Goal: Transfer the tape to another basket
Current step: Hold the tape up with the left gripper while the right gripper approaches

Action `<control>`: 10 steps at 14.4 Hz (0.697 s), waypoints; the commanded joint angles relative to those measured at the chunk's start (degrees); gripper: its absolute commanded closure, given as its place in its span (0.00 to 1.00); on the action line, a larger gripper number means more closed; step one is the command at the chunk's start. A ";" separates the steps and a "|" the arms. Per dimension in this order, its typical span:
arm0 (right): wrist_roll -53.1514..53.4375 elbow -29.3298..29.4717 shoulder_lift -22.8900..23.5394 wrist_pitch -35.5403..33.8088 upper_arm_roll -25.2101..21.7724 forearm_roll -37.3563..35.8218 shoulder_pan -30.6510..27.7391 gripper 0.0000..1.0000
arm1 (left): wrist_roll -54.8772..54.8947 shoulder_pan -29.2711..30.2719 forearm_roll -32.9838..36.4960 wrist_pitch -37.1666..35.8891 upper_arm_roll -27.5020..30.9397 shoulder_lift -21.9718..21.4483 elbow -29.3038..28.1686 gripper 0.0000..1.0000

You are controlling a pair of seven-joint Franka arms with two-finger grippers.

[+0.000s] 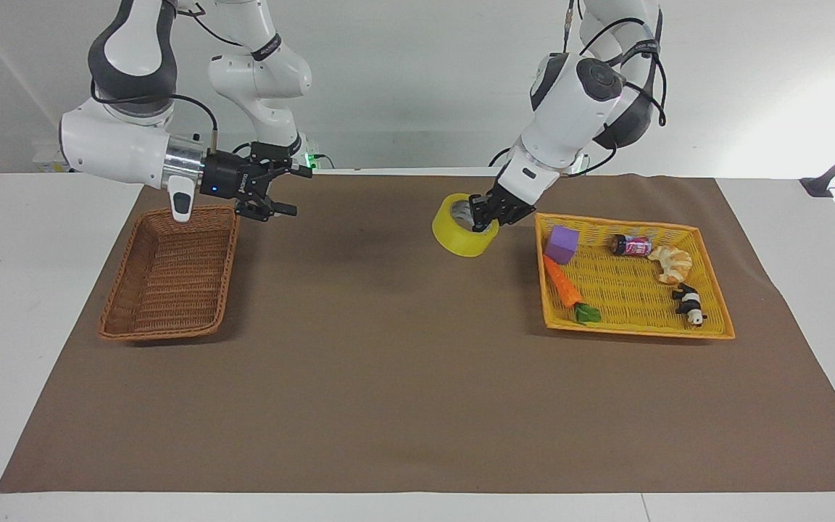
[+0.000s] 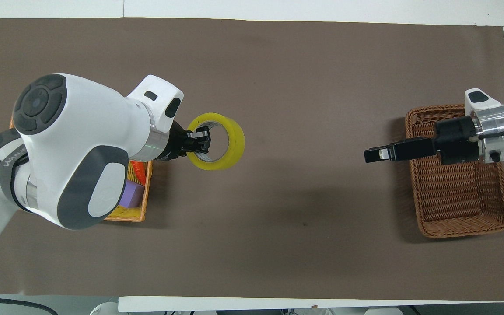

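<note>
The yellow tape roll (image 1: 464, 233) hangs tilted above the brown mat, just outside the yellow plastic basket (image 1: 635, 330), toward the right arm's end. It also shows in the overhead view (image 2: 228, 142). My left gripper (image 1: 481, 216) is shut on the roll's wall, one finger inside the core (image 2: 199, 141). The brown wicker basket (image 1: 164, 333) lies empty at the right arm's end of the mat (image 2: 462, 229). My right gripper (image 1: 283, 191) is open and empty, up in the air over the mat beside the wicker basket, pointing toward the tape (image 2: 372, 155).
The yellow plastic basket (image 2: 125, 217) holds a purple block (image 1: 561, 243), a toy carrot (image 1: 564, 284), a small can (image 1: 629, 246), a croissant (image 1: 671, 263) and a toy panda (image 1: 690, 303). The left arm's bulk hides most of it from overhead. Bare mat lies between the two baskets.
</note>
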 commanded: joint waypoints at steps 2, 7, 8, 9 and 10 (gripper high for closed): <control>0.12 -4.56 -1.35 4.43 0.21 5.66 3.68 0.00 | -1.37 -1.72 -0.34 1.06 0.42 0.10 0.67 1.00; 3.62 -4.56 -0.29 12.96 0.30 8.56 11.16 0.00 | -1.46 -1.90 -0.34 0.89 0.51 -0.07 0.40 1.00; 4.77 -4.48 -0.12 14.72 0.30 8.65 12.13 0.00 | -1.46 -1.90 -0.34 0.97 0.51 -0.07 0.32 1.00; 5.39 -4.48 -0.03 16.13 0.30 9.00 13.45 0.00 | -1.46 -1.81 -0.34 0.89 0.51 -0.07 0.32 1.00; 6.96 -4.48 0.06 17.10 0.30 9.96 14.50 0.00 | -1.38 -1.81 -0.34 0.97 0.51 -0.07 0.23 1.00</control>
